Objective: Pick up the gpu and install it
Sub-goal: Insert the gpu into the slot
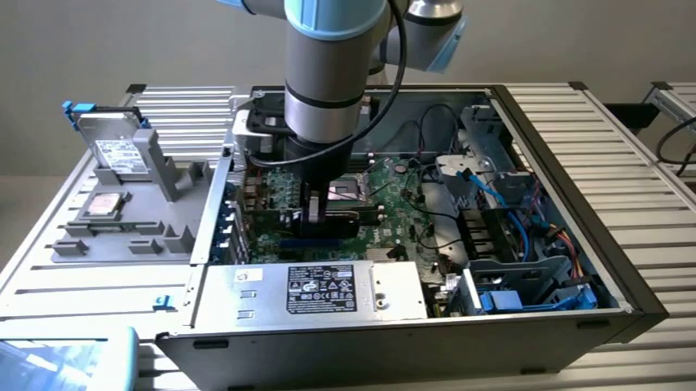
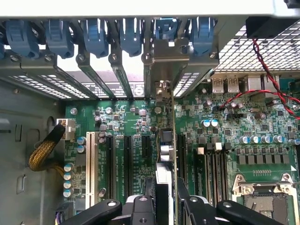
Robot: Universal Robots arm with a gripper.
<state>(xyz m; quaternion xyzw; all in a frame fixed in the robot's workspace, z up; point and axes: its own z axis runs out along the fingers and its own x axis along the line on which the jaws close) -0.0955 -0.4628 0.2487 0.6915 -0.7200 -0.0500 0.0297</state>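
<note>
**Here, jaws are pinching the gpu (image 2: 166,140) inside the computer case (image 1: 381,346)**

In the wrist view, the jaws are clamping the gpu, which is standing edge-on over the motherboard (image 2: 126,117) between black expansion slots (image 2: 127,164). Its silvery bracket (image 2: 161,89) is reaching the rear openings under blue clips (image 2: 93,35); whether it is seated cannot be told. In the exterior view, the arm (image 1: 326,73) is reaching down into the case on a slatted counter (image 1: 588,138), holding the gpu near the exterior view's left wall.

Matt sheet-metal case (image 1: 381,354), glossy plastic clips (image 2: 96,35), gpu (image 2: 164,145) bracket bare metal
</note>
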